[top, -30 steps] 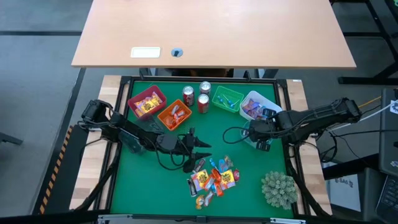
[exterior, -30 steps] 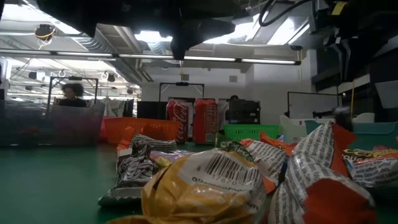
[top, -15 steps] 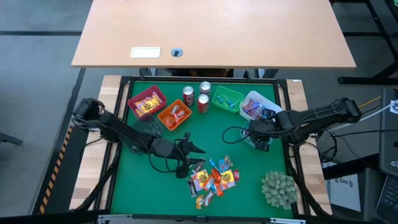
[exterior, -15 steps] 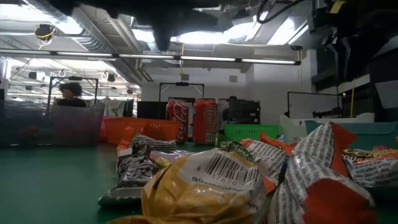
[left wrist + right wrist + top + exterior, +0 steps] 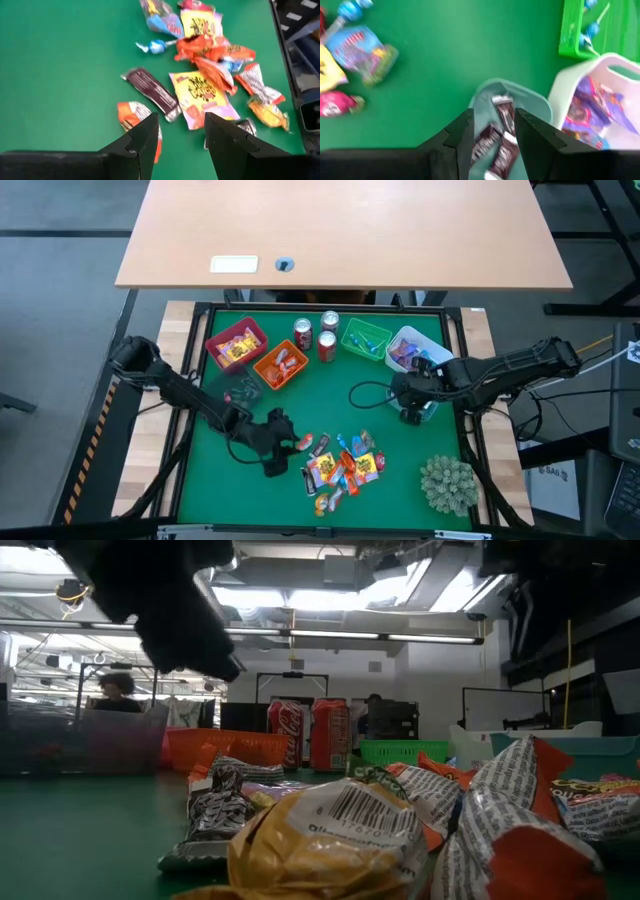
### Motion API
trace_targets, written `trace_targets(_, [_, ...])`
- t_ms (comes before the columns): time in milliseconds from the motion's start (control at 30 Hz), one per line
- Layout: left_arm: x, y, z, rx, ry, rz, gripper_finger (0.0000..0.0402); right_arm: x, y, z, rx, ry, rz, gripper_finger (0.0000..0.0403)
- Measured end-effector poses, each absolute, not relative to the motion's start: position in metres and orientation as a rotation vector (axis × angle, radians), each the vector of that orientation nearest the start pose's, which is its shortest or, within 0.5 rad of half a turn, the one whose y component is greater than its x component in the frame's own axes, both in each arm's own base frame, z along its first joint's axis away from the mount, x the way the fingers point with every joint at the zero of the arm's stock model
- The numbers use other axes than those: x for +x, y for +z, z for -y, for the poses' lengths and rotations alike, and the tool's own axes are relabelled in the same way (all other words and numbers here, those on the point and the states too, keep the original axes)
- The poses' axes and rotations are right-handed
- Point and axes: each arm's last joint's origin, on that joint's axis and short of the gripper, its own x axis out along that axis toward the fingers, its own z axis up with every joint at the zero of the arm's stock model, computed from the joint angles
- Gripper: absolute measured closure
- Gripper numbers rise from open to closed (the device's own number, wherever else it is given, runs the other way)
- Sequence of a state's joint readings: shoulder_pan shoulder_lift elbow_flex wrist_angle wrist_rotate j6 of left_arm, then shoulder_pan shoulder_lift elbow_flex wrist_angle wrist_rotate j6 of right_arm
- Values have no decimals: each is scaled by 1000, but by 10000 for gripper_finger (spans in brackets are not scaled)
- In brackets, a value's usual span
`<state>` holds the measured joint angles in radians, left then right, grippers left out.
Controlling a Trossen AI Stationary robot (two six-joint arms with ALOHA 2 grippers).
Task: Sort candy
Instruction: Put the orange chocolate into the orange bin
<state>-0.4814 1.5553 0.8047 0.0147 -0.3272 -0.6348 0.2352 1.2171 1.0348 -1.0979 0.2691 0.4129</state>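
A green-topped table [image 5: 330,395] fills the high view, with a bare wooden desk [image 5: 345,230] beyond it at twelve o'clock. The candy [image 5: 343,468] is heaped toward six o'clock of the mat, a mix of yellow, orange, red and dark wrappers. Sorted sweets are seen in a row of bins along the far edge: a red bin [image 5: 236,345], an orange bin [image 5: 281,364], a green bin [image 5: 365,339] and a white bin [image 5: 415,350], with three soda cans [image 5: 316,333] between them. A pale teal bin [image 5: 512,107] holding dark-wrapped bars is shown in the right wrist view.

The left gripper [image 5: 181,136] is poised over the near edge of the heap, at about nine o'clock from it; its fingers are spread apart and nothing is held between them, a dark bar [image 5: 151,93] and a yellow packet [image 5: 197,95] lying just ahead. The right gripper [image 5: 493,131] hangs over the teal bin at three o'clock of the mat, fingers parted and empty. A spiky plant ball [image 5: 447,483] rests at five o'clock.
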Motion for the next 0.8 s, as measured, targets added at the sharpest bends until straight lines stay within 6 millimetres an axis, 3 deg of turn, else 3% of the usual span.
trace_targets(367, [281,132,148,-251,109,-802,253,224,283,-46,126,-221,-988,265])
trace_targets(800, [287,109,142,-224,205,-822,255,241,296,-54,209,-59,-799,265])
